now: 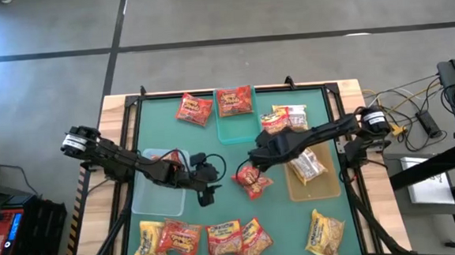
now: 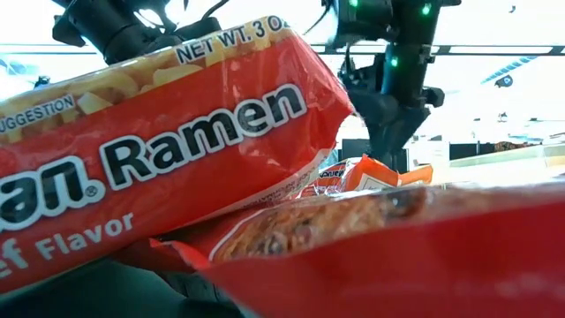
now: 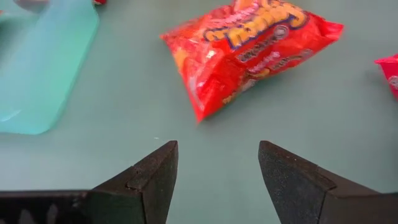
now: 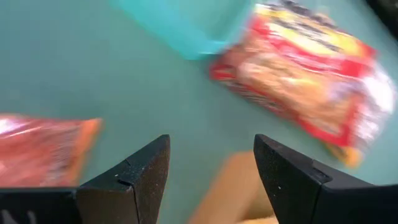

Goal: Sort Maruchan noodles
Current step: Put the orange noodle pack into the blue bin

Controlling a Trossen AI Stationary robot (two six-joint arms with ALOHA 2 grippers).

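Maruchan noodles packets lie all over the green mat. One red packet (image 1: 252, 181) (image 3: 249, 43) sits mid-table between both grippers. My left gripper (image 1: 212, 184) (image 3: 217, 168) is open just left of it, nothing between its fingers. My right gripper (image 1: 249, 164) (image 4: 211, 162) hovers open just behind that packet, holding nothing. Several packets (image 1: 222, 238) line the front edge, one of them (image 2: 177, 159) filling the low view. Another red packet (image 1: 193, 108) lies at the back, and one (image 1: 234, 101) is inside the teal bin (image 1: 226, 131). A white-silver packet (image 1: 307, 166) lies in the tan bin (image 1: 295, 193).
A clear bin (image 1: 154, 199) stands under the left arm. Two more packets (image 1: 282, 118) lie behind the tan bin beside the right arm. Cables and equipment (image 1: 417, 120) sit off the table's right side.
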